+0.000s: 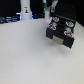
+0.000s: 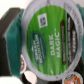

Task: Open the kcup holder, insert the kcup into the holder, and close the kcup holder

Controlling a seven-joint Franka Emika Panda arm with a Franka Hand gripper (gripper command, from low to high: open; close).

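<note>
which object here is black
The boxy kcup holder at the exterior view's right; the tall bottle-like object at its left is white.

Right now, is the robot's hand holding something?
Gripper: closed on the kcup, whose green lid fills the wrist view.

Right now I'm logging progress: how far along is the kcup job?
Picked up, it seems: the kcup fills the wrist view, green lid facing the camera. In hand: the gripper is over the kcup holder. Left: inserting and closing; whether the holder is open is too blurred to tell.
</note>
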